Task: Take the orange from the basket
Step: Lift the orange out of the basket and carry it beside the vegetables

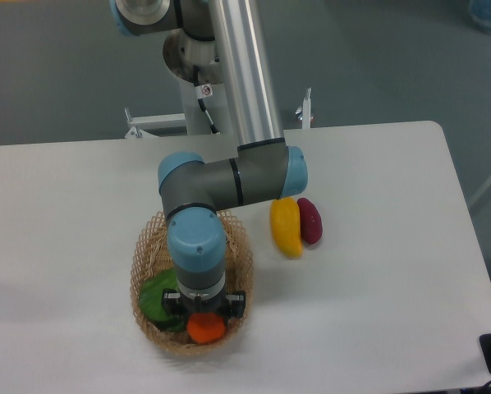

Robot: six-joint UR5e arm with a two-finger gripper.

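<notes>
- So the orange (205, 329) is sitting in the near end of the basket (238, 271), right up against the near rim, and only its lower part shows because the wrist hangs over the top of it.
- The basket is that tan wicker oval with the open scalloped rim, on the left-middle of the white table (377, 279), with its long axis running near to far.
- The gripper (204, 316) is pointing straight down into the basket, directly over the orange. From this top-down angle the black gripper body and the blue-capped wrist hide the fingers pretty much entirely, so honestly I can't tell whether the jaws are spread or clamped on the fruit. It looks like it's at or touching the orange, but actual contact isn't something I can confirm.
- There's also a green thing (157, 297) in the basket, just left of the orange and partly tucked under the gripper. Flat-ish and leafy looking, can't say what it is.
- The arm (229, 180) comes down from the far side. A big silver tube runs in from the top, then a grey elbow section with blue caps crosses over the far rim of the basket.
- Outside the basket, to the right of it and a bit farther back, a yellow elongated fruit (285, 227) and a purple-red oblong one (309, 221) lie side by side on the table, touching each other, purple one on the right.
- The arm's base mount sits at the far edge of the table.
</notes>
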